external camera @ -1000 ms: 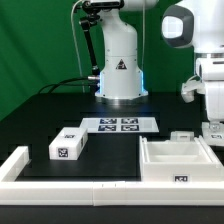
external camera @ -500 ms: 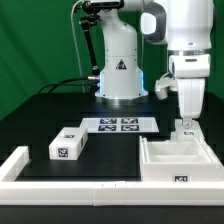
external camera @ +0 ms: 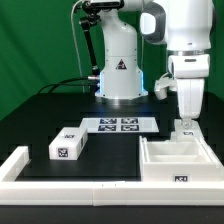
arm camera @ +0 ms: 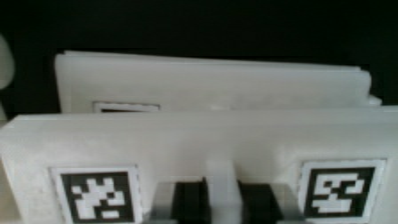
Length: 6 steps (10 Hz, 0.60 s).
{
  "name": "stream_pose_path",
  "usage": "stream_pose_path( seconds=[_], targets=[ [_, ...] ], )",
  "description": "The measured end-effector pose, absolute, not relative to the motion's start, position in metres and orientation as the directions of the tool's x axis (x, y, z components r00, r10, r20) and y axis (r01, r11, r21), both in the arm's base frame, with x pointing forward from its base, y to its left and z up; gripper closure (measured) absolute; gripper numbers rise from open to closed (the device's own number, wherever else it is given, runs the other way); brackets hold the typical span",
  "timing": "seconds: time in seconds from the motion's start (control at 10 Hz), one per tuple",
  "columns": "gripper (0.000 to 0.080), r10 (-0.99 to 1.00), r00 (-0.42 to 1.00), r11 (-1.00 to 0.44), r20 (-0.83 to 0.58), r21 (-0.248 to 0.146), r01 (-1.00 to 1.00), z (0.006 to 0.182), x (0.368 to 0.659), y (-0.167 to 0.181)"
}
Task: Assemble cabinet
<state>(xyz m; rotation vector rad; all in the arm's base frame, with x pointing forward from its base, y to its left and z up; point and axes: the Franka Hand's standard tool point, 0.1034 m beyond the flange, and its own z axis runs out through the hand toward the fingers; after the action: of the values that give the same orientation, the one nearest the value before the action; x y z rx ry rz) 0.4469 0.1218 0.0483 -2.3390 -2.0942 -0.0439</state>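
Observation:
The cabinet's white boxy shell (external camera: 178, 160) lies open-side up at the exterior view's right, a tag on its front face. My gripper (external camera: 186, 126) holds a separate white tagged piece behind the shell's far edge. In the wrist view the two dark fingers (arm camera: 187, 200) pinch a thin white tab on that piece between two tags, and the gripper (arm camera: 217, 200) is shut on it. A tagged wall (arm camera: 196, 80) lies beyond. A smaller white tagged block (external camera: 67, 145) rests on the black table at the exterior view's left, apart from the shell.
The marker board (external camera: 120, 124) lies flat mid-table in front of the robot base (external camera: 120, 70). A long white rail (external camera: 20, 165) edges the table's front and left side. A green curtain forms the backdrop.
The arm shifted toward the exterior view's left, from beyond the shell's right end to behind its far wall, carrying the white tagged piece, then held still. Shell and block have not moved.

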Motion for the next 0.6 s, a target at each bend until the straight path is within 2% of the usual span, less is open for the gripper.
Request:
stream_pose_path(
  seconds=[0.3, 0.6],
  targets=[
    [0.0732, 0.994, 0.106, -0.107, 0.026, 0.030, 0.994, 0.0505, 0.4533, 0.1073],
    [0.0732, 0.994, 0.106, -0.106, 0.025, 0.027, 0.994, 0.0498, 0.4532, 0.1074]
  ],
)
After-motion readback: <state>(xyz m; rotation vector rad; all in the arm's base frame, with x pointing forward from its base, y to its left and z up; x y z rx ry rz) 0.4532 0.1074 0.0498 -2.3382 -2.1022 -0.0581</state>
